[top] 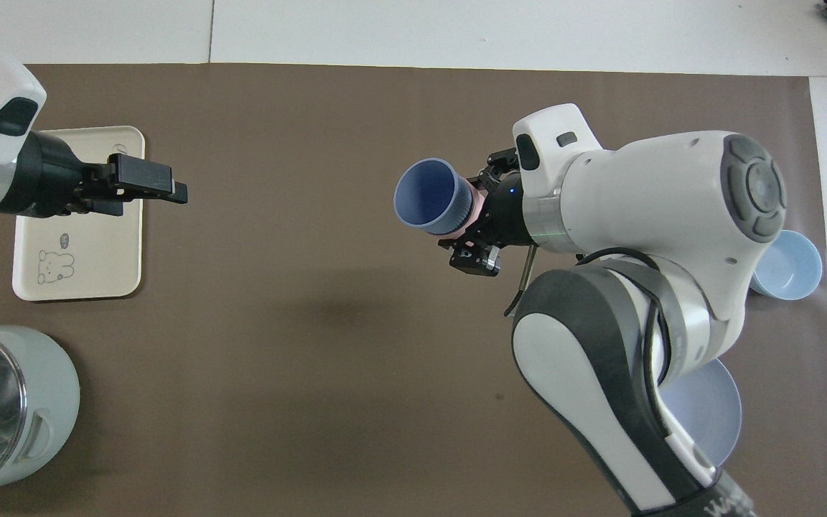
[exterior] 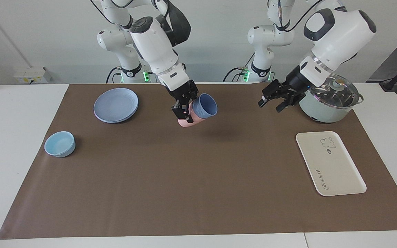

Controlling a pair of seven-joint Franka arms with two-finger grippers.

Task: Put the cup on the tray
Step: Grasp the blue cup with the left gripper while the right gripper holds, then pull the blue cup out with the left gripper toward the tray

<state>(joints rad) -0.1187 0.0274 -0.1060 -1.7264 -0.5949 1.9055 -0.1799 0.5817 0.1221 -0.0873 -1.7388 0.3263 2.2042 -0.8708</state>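
Observation:
My right gripper [exterior: 184, 114] is shut on a pink cup [exterior: 189, 121] with the periwinkle-blue cup [exterior: 207, 105] nested inside it. It holds the pair tilted in the air over the middle of the brown mat, the blue cup's mouth turned toward the left arm's end. In the overhead view the cup [top: 429, 195] sticks out of the right gripper [top: 474, 237]. The cream-white tray [exterior: 336, 172] with its bear drawing lies flat at the left arm's end [top: 97, 266], with nothing on it. My left gripper [exterior: 271, 102] hangs open and empty in the air beside the pot [top: 159, 190].
A pale green pot [exterior: 329, 103] with a glass lid stands near the left arm's base, nearer to the robots than the tray. A round blue plate [exterior: 115, 105] and a low light-blue bowl [exterior: 60, 144] sit at the right arm's end.

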